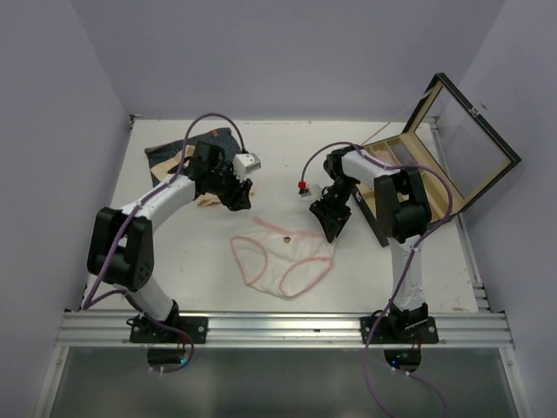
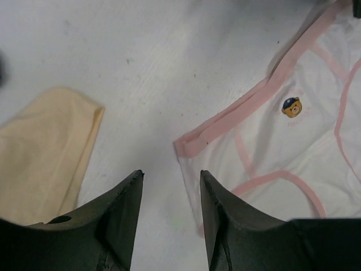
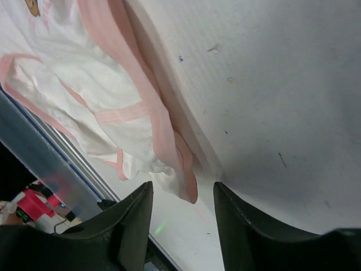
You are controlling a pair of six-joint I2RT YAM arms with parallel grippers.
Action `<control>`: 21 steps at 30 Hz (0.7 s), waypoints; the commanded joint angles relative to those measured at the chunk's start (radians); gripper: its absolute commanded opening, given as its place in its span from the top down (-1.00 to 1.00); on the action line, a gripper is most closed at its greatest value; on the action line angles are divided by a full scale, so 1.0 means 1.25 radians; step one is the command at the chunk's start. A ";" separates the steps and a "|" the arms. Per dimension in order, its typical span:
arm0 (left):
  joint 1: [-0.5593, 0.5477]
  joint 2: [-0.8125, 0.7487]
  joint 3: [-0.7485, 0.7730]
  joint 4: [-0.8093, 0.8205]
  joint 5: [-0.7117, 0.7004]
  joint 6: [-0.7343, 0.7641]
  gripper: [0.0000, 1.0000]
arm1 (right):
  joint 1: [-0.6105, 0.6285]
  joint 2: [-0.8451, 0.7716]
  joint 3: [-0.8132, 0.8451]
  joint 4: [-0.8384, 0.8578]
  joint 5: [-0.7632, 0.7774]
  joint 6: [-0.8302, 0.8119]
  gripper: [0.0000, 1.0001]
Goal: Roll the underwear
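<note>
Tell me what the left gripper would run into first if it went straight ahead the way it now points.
Most likely bare table: the left gripper points at the strip between the beige garment and the pink-and-white underwear. The underwear's corner lies close to that line, so the gripper might brush it.

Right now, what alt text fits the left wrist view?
The left gripper hangs open and empty over the white table. On the right of the frame lies pink-and-white underwear with a small bear print; at the left edge, a beige garment.
</note>
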 commanded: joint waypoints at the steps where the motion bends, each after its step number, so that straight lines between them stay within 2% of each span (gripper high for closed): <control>1: 0.008 0.057 0.016 -0.056 0.051 -0.046 0.03 | -0.005 -0.049 0.043 -0.021 0.042 0.083 -0.04; 7: 0.013 0.139 0.015 -0.003 0.072 -0.082 0.03 | -0.007 -0.083 -0.045 0.007 0.007 0.232 -0.02; 14: 0.020 0.217 0.037 0.028 0.106 -0.116 0.11 | -0.014 -0.088 -0.105 0.038 -0.013 0.296 0.07; 17: 0.023 0.251 0.046 0.033 0.117 -0.131 0.26 | -0.018 -0.080 -0.124 0.060 -0.028 0.334 0.10; 20: 0.023 0.265 0.038 0.034 0.123 -0.134 0.40 | -0.023 -0.060 -0.119 0.079 -0.020 0.352 0.23; 21: 0.023 0.264 0.036 0.031 0.125 -0.134 0.51 | -0.024 -0.052 -0.115 0.091 -0.013 0.355 0.27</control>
